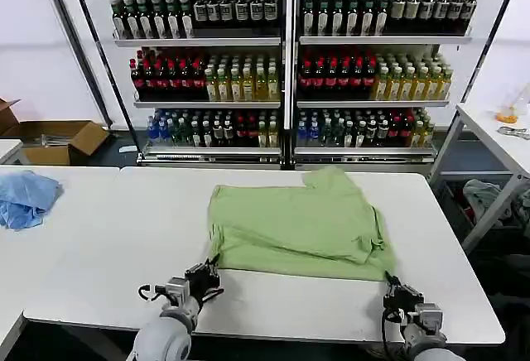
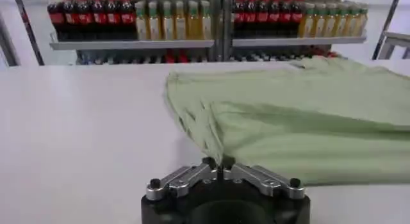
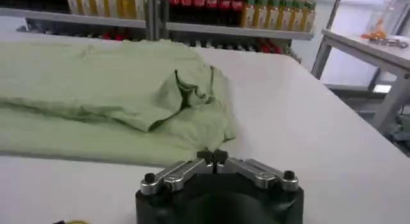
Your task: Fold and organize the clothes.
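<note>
The clothes are one light green shirt (image 1: 298, 224) lying partly folded on the white table (image 1: 116, 245), its upper layer doubled over toward the near side. My left gripper (image 1: 211, 271) sits at the shirt's near left corner; in the left wrist view the shirt (image 2: 307, 116) runs in pleats down into the shut left gripper (image 2: 218, 161). At the near right corner my right gripper (image 1: 391, 285) is low on the table. The right wrist view shows the shirt (image 3: 96, 84) with its collar opening, and its hem meets the shut right gripper (image 3: 212, 156).
A light blue cloth (image 1: 25, 197) lies at the table's far left. Drink shelves (image 1: 286, 63) stand behind the table, and open cardboard boxes (image 1: 62, 139) sit on the floor at left. A second white table (image 1: 497, 137) stands at right, with a fabric heap (image 1: 489, 195) below it.
</note>
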Tool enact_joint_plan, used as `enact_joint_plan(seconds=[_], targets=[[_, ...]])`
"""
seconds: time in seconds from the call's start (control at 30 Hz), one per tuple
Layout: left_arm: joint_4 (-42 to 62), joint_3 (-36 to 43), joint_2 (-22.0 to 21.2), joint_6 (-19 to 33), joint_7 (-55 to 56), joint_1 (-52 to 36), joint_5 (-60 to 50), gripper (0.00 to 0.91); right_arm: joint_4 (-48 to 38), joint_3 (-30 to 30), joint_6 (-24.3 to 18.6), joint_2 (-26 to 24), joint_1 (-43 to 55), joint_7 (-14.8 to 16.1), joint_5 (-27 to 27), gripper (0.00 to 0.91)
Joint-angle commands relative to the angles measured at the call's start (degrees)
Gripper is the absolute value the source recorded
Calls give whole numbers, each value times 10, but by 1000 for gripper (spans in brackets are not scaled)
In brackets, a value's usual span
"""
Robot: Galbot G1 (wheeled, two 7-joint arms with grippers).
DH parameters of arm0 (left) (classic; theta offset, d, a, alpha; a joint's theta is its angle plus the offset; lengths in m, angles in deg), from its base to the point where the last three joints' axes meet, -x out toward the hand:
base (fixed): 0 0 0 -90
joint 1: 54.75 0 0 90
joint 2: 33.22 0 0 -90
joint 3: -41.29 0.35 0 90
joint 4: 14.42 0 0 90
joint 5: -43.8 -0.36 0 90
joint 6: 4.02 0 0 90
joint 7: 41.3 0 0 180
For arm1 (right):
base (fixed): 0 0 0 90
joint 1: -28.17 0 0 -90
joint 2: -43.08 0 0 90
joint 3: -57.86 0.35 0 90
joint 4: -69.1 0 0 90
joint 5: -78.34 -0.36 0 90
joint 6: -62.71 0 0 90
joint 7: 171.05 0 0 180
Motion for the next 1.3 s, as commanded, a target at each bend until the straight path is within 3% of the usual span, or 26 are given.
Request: enact_joint_plan(seconds=[0.03,0.13,0.17,0.2,0.23,0.3,0.43,0.6,0.73,0.9,1.03,1.3], targets=[[-137,-21,15,-2,-1,138,0,30,107,25,1,-6,-126,1,13,0],[-171,-28,22,0,-1,176,-11,30,133,34,3,-5,-164,1,21,0],[-180,-31,25,0,-1,186,-14,101,140,35,4,-5,-174,2,26,0],[-188,-35,27,0,-1,195,-19,544,148,35,6,-5,-181,3,30,534],[-192,-37,28,0,-2,204,-22,867,152,36,9,-4,-186,3,36,907],[-201,-42,31,-2,-5,217,-34,907,157,38,31,-2,-186,3,56,907],[-214,-72,39,-3,-8,215,-35,907,171,56,17,-3,-167,1,61,907],[-221,-121,80,0,-7,172,13,907,183,81,7,-28,-101,-15,5,907],[-170,-124,107,2,14,99,41,907,151,65,19,-48,-18,-32,-34,907],[-88,-88,124,-15,33,-9,76,907,97,23,49,-71,94,-56,-95,907],[-30,-44,121,-33,40,-80,90,907,2,-51,74,-91,232,-75,-132,907],[88,67,112,-71,76,-231,146,907,-186,-175,90,-75,436,-80,-177,907]])
